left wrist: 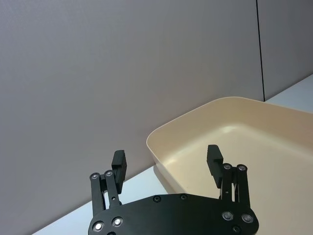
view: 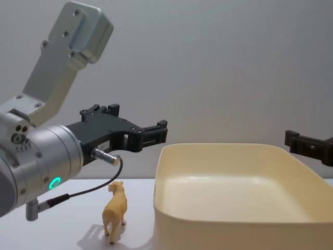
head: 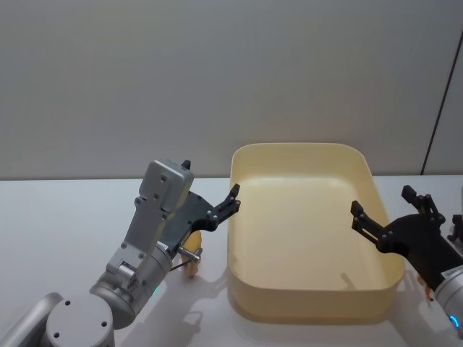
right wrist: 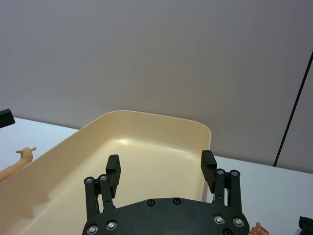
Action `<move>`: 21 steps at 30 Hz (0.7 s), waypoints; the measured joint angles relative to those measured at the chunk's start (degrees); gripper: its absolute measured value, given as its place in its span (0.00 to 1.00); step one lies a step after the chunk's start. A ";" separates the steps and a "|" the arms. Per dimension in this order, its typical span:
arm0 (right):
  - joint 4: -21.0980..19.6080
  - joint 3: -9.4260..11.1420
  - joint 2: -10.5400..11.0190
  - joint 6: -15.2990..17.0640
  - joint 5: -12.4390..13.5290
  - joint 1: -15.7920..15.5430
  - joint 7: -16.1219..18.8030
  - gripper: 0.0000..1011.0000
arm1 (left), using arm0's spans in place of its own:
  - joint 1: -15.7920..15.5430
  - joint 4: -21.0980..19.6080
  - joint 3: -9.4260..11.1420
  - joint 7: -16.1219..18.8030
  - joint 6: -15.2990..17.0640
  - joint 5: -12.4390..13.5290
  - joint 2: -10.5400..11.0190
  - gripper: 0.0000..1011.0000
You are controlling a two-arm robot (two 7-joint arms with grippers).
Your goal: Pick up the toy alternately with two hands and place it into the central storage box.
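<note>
**A:** Where is the small pale yellow plastic toy animal (view: 115, 208)?

**B:** It stands upright on the white table (head: 58, 217), just left of the large cream-yellow rectangular plastic tub (head: 311, 305) and outside it.

**A:** And the arms?

**B:** The black left end effector (left wrist: 166, 157) hangs above the animal, fingers spread, holding nothing. The black right end effector (right wrist: 160, 162) hovers at the tub's right rim, likewise spread and empty.
</note>
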 joint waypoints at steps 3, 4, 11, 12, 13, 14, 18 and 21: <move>0.00 0.00 0.00 0.00 0.00 0.00 0.00 0.99 | 0.00 0.00 0.00 0.00 0.00 0.00 0.00 0.99; 0.00 0.00 0.00 0.00 0.00 0.00 0.00 0.99 | 0.00 0.00 0.00 0.00 0.00 0.00 0.00 0.99; 0.00 0.00 0.00 0.00 0.00 0.00 0.00 0.99 | 0.00 0.00 0.00 0.00 0.00 0.00 0.00 0.99; 0.00 0.00 0.00 0.00 0.00 0.00 0.00 0.99 | 0.00 0.00 0.00 0.00 0.00 0.00 0.00 0.99; 0.00 0.00 0.00 0.00 0.00 0.00 0.00 0.99 | 0.00 0.00 0.00 0.00 0.00 0.00 0.00 0.99; 0.00 0.00 0.00 0.00 0.00 0.00 0.00 0.99 | 0.00 0.00 0.00 0.00 0.00 0.00 0.00 0.99; 0.00 0.00 0.00 0.00 0.00 0.00 0.00 0.99 | 0.00 0.00 0.00 0.00 0.00 0.00 0.00 0.99; 0.00 0.00 0.00 0.00 0.00 0.00 0.00 0.99 | 0.00 0.00 0.00 0.00 0.00 0.00 0.00 0.99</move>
